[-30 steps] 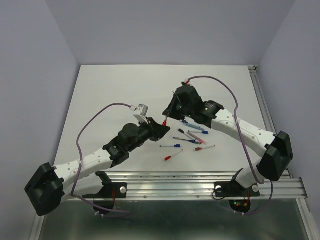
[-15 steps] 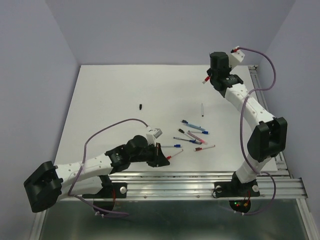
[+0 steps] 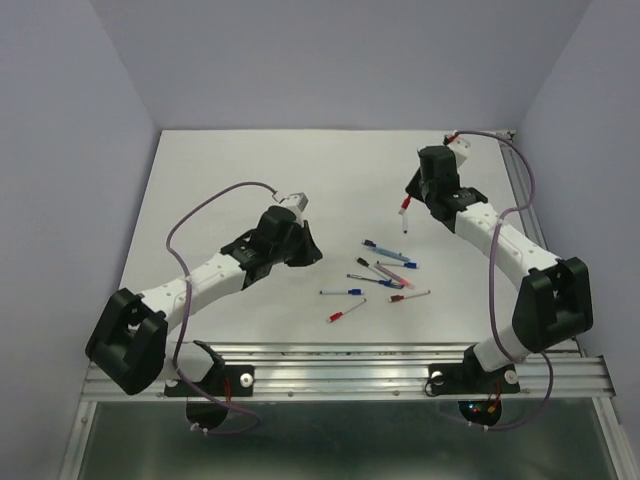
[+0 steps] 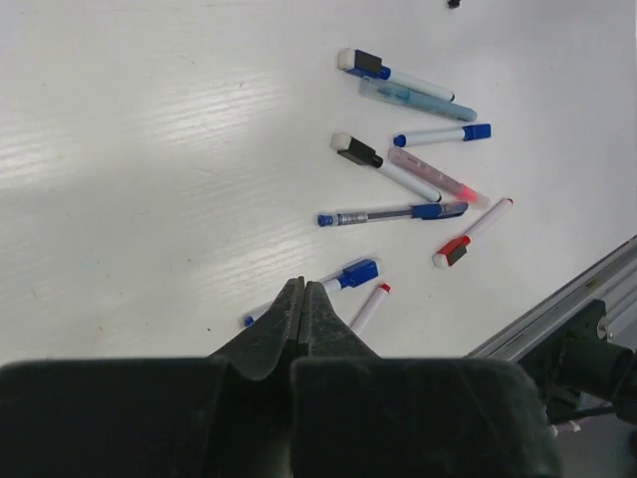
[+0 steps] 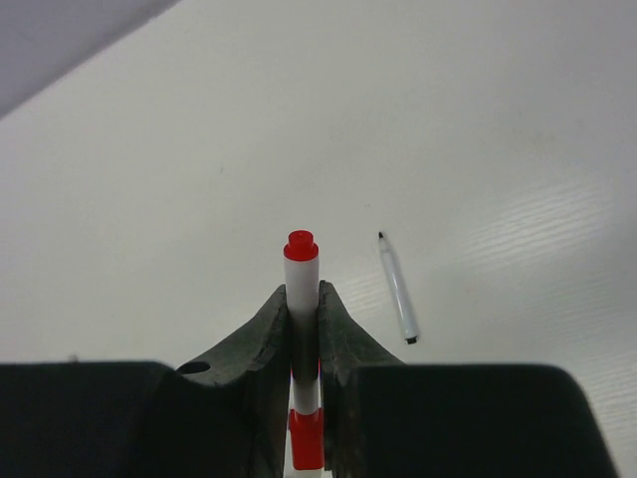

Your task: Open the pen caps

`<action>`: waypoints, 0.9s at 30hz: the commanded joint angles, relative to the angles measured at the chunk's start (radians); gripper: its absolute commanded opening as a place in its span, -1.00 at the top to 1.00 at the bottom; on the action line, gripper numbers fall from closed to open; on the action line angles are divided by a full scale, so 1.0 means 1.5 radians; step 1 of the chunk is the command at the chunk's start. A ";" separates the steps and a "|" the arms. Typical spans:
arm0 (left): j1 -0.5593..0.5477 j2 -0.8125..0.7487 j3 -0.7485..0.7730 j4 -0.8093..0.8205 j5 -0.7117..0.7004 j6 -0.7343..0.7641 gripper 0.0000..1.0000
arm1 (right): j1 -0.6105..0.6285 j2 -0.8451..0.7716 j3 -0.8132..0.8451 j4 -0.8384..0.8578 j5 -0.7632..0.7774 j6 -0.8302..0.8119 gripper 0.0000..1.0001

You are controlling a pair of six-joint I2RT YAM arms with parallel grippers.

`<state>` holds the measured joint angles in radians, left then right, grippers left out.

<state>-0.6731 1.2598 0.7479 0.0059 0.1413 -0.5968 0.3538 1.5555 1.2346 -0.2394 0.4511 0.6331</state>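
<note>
left gripper (image 4: pixel 304 299): fingers (image 4: pixel 284 324) pressed tight together, no gap, nothing between them, hovering above table (image 3: pixel 220 180), touching nothing. loose pens (image 4: pixel 388 212) scattered on table, centre to upper right of left wrist view, two nearest just past fingertips, caps on most. right gripper (image 5: pixel 302 304): fingers (image 5: pixel 333 329) nearly closed, clamped on red pen (image 5: pixel 301 269), barrel upright between pads, red end poking above tips, red section below. uncapped pen (image 5: pixel 396 289) lying on table right of it, apart.

light: bright, even | shadows: soft | glare: table (image 4: pixel 149 129) sheen (wrist view)
</note>
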 commanded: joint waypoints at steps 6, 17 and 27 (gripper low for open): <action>0.002 0.021 0.065 0.101 0.192 0.102 -0.12 | -0.001 -0.130 -0.162 0.106 -0.344 0.060 0.99; -0.058 0.064 0.116 0.149 0.231 0.102 -0.59 | 0.109 -0.183 -0.235 0.134 -0.334 0.191 0.99; -0.081 0.111 0.165 0.137 0.181 0.103 -0.52 | 0.142 -0.211 -0.268 0.178 -0.341 0.249 0.99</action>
<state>-0.7868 1.4178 0.9241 0.1890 0.4320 -0.4637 0.5461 1.2610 0.8497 -0.0509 -0.0586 0.9695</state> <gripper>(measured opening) 0.777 0.170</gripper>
